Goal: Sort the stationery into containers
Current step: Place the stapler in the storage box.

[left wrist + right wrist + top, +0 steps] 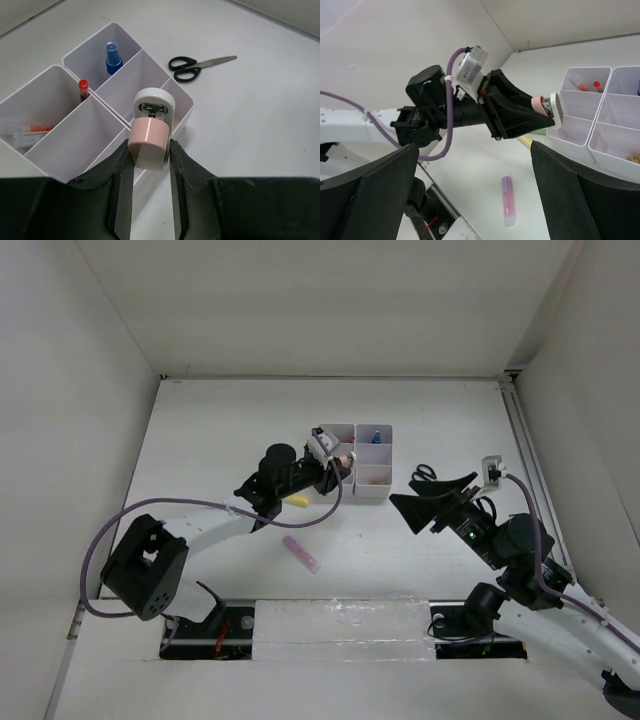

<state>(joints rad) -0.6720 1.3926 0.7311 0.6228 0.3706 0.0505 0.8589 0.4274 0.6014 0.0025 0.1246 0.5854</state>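
Tray [372, 492] sits mid-desk, toward the far edge, with a blue piece [113, 56] and a red pen [83, 87] standing in its compartments. Your left claw [149, 150] is clenched on a pink-and-white item [150, 132] over the tray's left edge. Scissors [195, 67] lie right of the tray. Your right claw [404, 491] hangs beside them, spread wide, holding nothing.

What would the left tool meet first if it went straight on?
Probably nothing close by: the pink-and-white piece the left tool grips points almost level, above the white plastic six-compartment tray, though depth is unclear.
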